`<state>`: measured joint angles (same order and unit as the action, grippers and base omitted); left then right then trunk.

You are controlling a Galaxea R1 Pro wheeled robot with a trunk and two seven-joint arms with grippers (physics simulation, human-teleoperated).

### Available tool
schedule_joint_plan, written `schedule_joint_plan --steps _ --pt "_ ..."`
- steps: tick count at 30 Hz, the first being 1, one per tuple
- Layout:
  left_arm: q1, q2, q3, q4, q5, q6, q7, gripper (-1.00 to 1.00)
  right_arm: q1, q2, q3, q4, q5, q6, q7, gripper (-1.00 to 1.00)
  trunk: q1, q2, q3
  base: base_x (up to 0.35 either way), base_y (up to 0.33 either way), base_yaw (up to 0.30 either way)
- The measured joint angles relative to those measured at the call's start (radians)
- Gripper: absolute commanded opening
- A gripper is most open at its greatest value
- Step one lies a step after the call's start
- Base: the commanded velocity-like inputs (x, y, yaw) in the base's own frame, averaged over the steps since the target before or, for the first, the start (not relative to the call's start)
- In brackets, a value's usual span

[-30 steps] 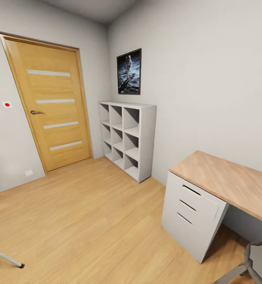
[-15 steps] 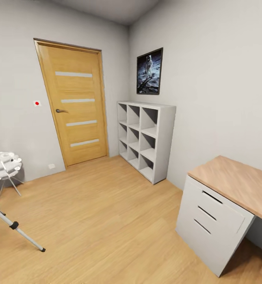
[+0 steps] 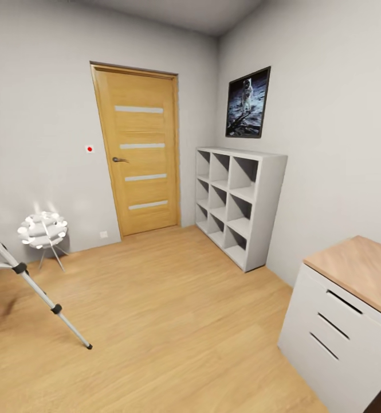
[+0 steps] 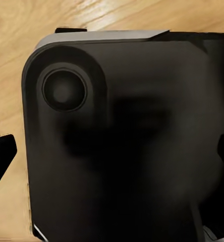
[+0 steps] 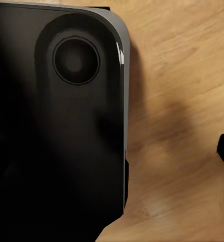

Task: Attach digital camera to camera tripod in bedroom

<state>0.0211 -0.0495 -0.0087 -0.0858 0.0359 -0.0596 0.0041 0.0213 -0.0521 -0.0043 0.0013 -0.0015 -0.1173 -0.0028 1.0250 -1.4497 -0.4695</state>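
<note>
Tripod legs (image 3: 38, 298), thin silver-white with black clamps, have slid into our head view at the left beside a white ball-cluster lamp (image 3: 42, 229) as we turned. We cannot tell either gripper's state. No camera visible yet.

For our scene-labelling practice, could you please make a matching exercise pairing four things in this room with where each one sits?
Things:
1. camera tripod
2. astronaut picture
3. ball-cluster lamp
4. cube shelf

Places:
A. on the floor left of the door, by the wall
B. hung on the right-hand wall, above the shelf
C. at the head view's left edge, one leg reaching onto the wood floor
D. standing against the right-hand wall, between the door and the desk

Pairs: 1-C, 2-B, 3-A, 4-D
</note>
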Motion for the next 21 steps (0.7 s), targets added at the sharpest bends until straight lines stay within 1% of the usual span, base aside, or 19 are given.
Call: schedule_joint_plan --steps 8,15,21 --pt "0.0 0.006 -0.001 0.002 -0.002 0.0 0.0 1.0 0.0 0.0 0.0 0.0 0.0 0.0 0.0 1.0 0.0 0.0 0.0 0.0 0.0 0.284" --pt "0.0 0.028 0.0 0.001 -0.003 -0.003 0.001 1.0 0.0 0.0 0.0 0.0 0.0 -0.001 0.0 1.0 0.0 0.0 0.0 0.0 0.0 0.284" --pt "0.0 0.029 0.001 0.001 -0.003 -0.003 0.001 1.0 0.0 0.0 0.0 0.0 0.0 -0.001 0.0 1.0 0.0 0.0 0.0 0.0 0.0 0.283"
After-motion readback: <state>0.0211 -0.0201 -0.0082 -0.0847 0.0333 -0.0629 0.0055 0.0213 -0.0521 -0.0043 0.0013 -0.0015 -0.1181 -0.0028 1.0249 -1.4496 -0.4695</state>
